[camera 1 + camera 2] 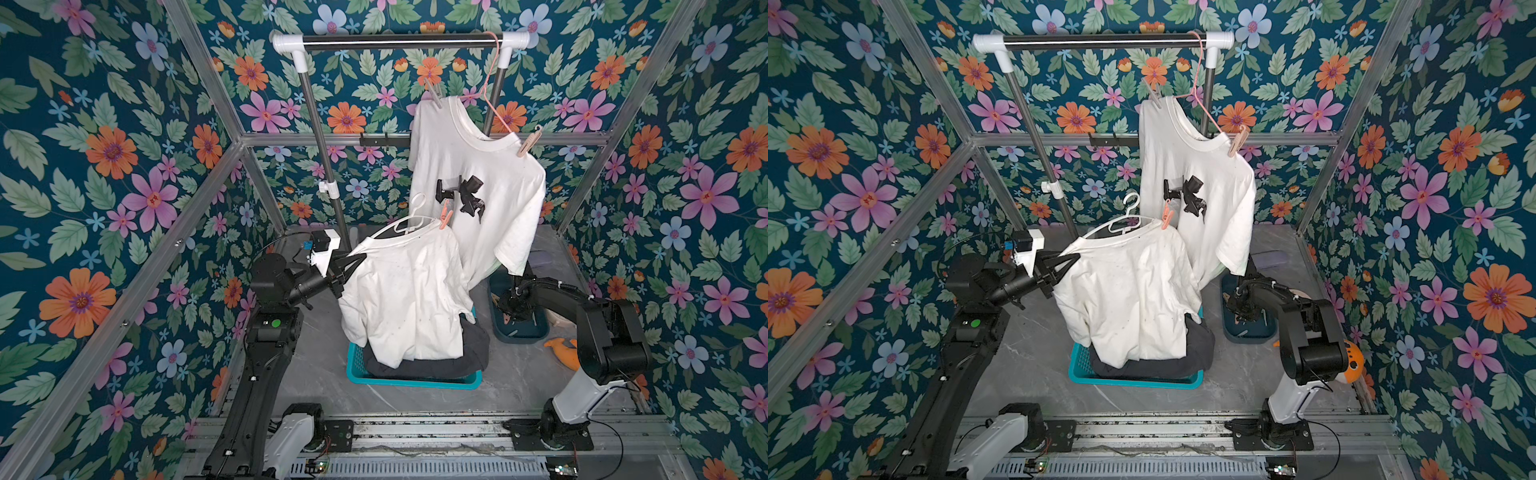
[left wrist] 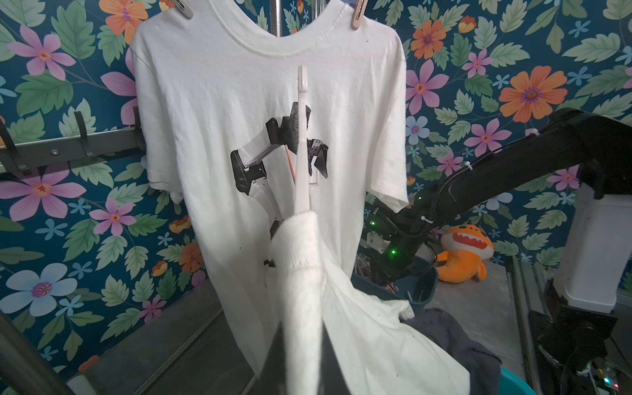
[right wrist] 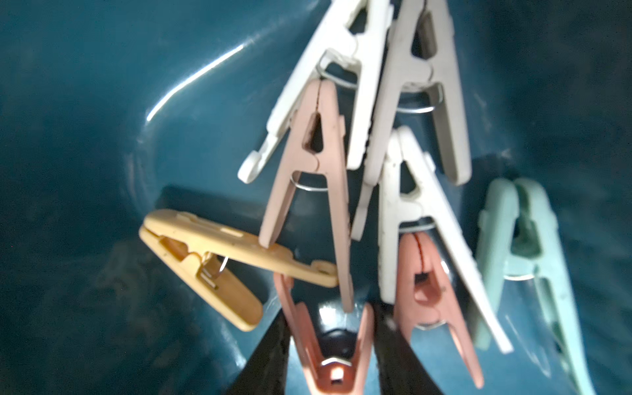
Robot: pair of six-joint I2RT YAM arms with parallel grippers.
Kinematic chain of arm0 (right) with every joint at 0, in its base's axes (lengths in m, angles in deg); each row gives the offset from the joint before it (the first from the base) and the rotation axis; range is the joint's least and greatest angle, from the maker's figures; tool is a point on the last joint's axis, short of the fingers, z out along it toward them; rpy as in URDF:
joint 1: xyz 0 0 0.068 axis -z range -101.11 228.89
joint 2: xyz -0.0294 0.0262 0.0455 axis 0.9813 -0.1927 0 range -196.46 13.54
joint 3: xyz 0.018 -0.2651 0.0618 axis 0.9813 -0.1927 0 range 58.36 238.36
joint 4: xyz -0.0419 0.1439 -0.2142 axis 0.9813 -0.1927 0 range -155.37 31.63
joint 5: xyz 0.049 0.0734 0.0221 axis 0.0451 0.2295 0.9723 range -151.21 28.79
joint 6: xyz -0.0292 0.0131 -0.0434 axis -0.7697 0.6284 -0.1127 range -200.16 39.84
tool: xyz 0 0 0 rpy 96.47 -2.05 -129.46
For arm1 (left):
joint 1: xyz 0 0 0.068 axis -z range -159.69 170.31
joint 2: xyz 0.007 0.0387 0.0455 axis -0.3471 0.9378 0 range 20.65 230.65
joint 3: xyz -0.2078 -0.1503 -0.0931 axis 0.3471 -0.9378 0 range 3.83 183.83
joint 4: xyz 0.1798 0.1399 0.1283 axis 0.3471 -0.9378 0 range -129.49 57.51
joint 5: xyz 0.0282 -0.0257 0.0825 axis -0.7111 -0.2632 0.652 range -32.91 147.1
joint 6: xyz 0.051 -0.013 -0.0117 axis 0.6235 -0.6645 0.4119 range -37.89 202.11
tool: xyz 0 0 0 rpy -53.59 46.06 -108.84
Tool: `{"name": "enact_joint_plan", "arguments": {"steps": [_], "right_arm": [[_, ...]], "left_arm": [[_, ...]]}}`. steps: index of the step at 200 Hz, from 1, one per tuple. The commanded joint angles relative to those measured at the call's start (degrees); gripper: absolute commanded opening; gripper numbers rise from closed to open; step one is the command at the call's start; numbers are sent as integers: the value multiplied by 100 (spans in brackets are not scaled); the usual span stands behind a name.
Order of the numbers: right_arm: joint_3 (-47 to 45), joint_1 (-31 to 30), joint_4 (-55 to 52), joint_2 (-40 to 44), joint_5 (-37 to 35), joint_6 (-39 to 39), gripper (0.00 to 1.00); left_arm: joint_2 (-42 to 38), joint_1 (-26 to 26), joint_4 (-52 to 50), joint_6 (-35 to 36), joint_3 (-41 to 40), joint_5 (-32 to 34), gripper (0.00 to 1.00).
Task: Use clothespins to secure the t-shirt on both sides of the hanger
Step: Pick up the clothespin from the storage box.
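The right hand is seen down inside a dark blue tray. Its two black fingers are held partly apart. A pink clothespin is found between them, with a finger close against each side. Whether it is squeezed tight cannot be told. More clothespins are piled in the tray just past it: white, grey, pink, one yellow and one green. The tray is set on the tabletop just beside the blue basket, on the right arm's side. An orange toy is laid a little farther from the basket on that same side.

The left hand is shut on one shoulder of a white t-shirt, which is held up over the basket. The t-shirt is hung on a white hanger. Its other shoulder is pinned to the hanger by a second pink clothespin. The bottom of the t-shirt is draped on a dark cloth that is stuffed in the basket.

Behind the basket and higher up, a second shirt with a black picture is hung from a rail. It is pinned at its shoulders by a grey pin and a beige pin.
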Motion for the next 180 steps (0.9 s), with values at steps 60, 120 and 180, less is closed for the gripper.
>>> {"name": "enact_joint_plan", "arguments": {"steps": [60, 120, 180], "right_arm": [[-82, -96, -355, 64, 10, -271, 34], [-142, -103, -459, 249, 26, -455, 33], [126, -121, -754, -110, 30, -518, 30]], "left_arm": [[1, -5, 346, -20, 51, -5, 0], [-15, -12, 353, -33, 52, -10, 0], [-55, -6, 360, -36, 25, 3, 0]]}}
